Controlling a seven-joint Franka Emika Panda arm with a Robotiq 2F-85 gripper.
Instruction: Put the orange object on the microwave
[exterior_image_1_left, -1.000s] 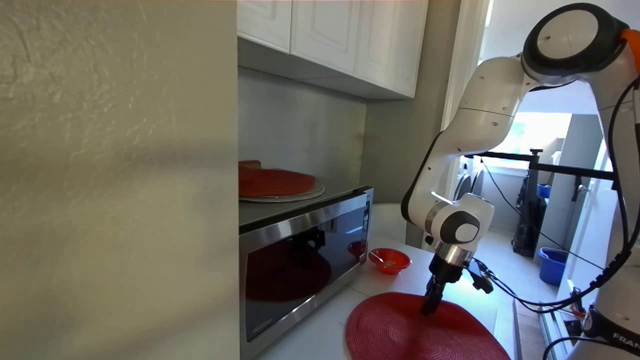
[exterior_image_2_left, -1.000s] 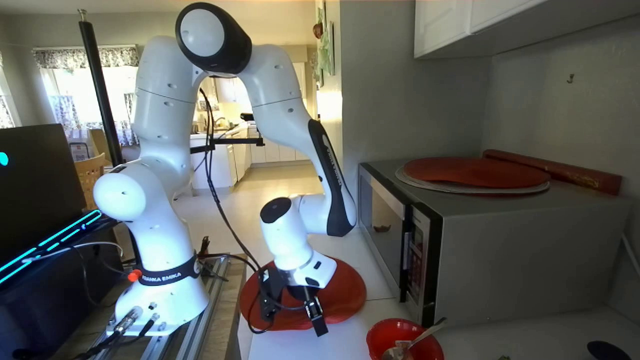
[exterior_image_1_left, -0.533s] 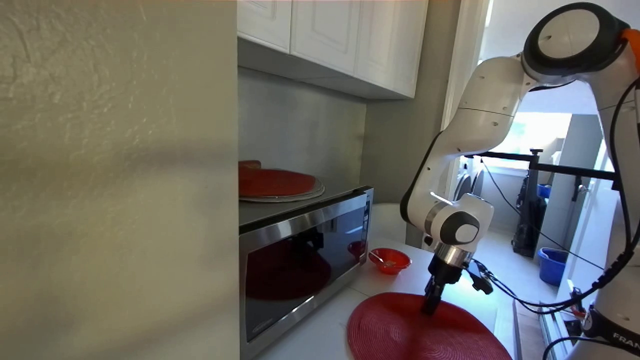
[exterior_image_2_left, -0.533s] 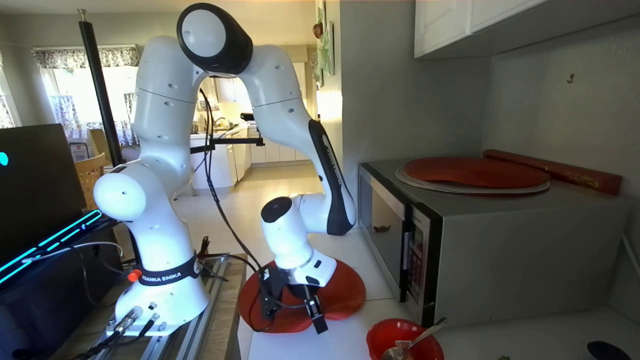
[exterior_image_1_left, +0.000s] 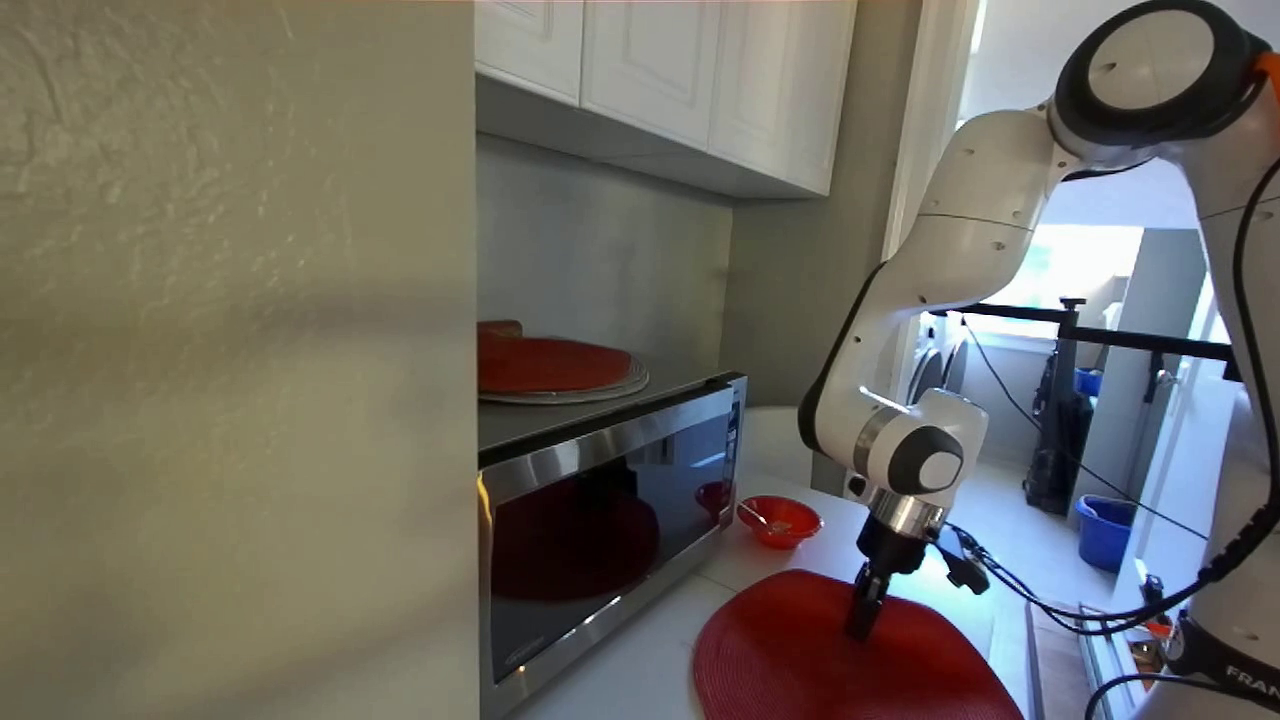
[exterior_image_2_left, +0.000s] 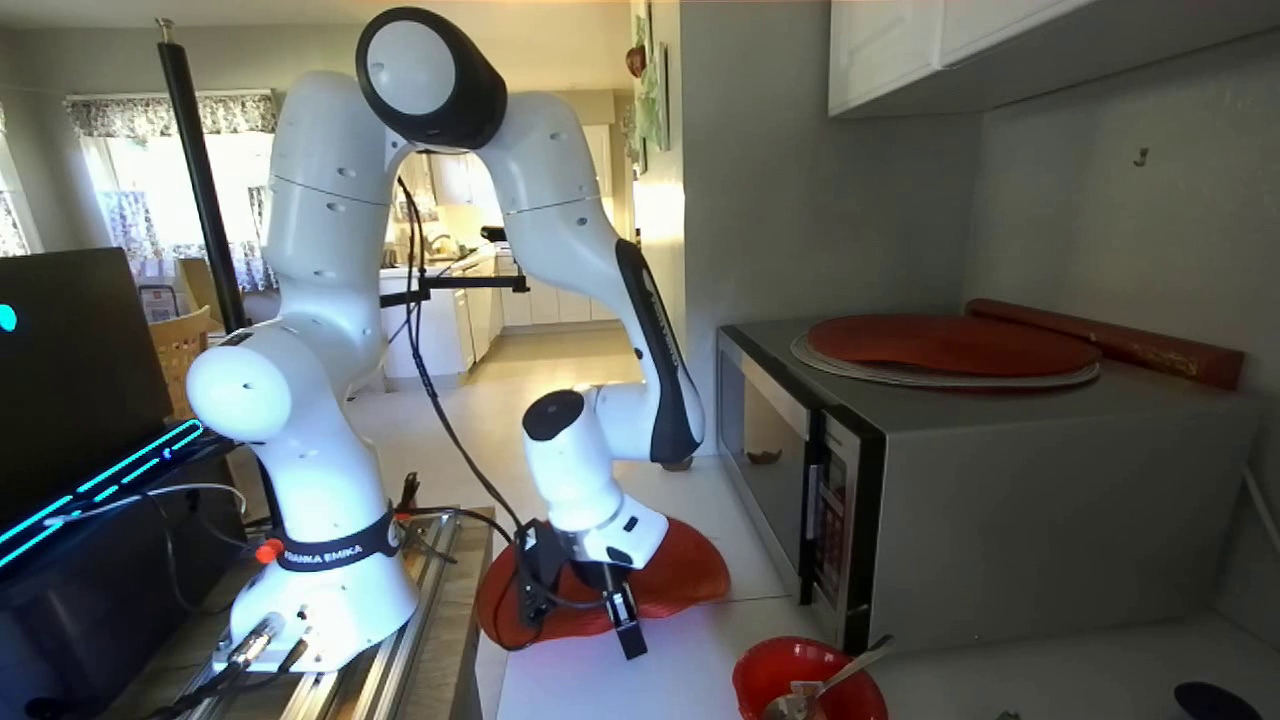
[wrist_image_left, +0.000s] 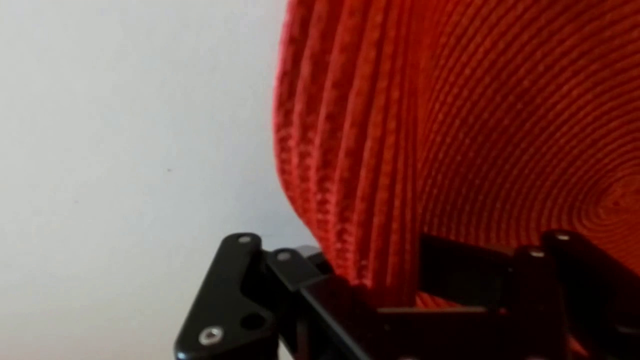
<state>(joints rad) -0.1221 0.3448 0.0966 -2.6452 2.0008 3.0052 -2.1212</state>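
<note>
The orange object is a round, ribbed red-orange mat (exterior_image_1_left: 770, 655) lying on the white counter in front of the microwave (exterior_image_1_left: 590, 455). My gripper (exterior_image_2_left: 630, 645) points down at its near edge in an exterior view. In the wrist view the jaws are shut on that edge, and the orange object (wrist_image_left: 345, 150) bends upward in a fold between them. Dark fingers hide the pinched part. The silver microwave (exterior_image_2_left: 1040, 520) stands beside the mat with its door facing it.
On top of the microwave lie a similar red mat (exterior_image_2_left: 940, 340) over pale round ones and a long red box (exterior_image_2_left: 1110, 345). A red bowl (exterior_image_2_left: 790, 665) with a spoon sits near the gripper. White cabinets (exterior_image_1_left: 650, 70) hang above. Cables (exterior_image_2_left: 450, 440) run along the arm.
The jaws have closed on the mat's edge. That edge has bent and risen a little, and the gripper has shifted slightly with it.
</note>
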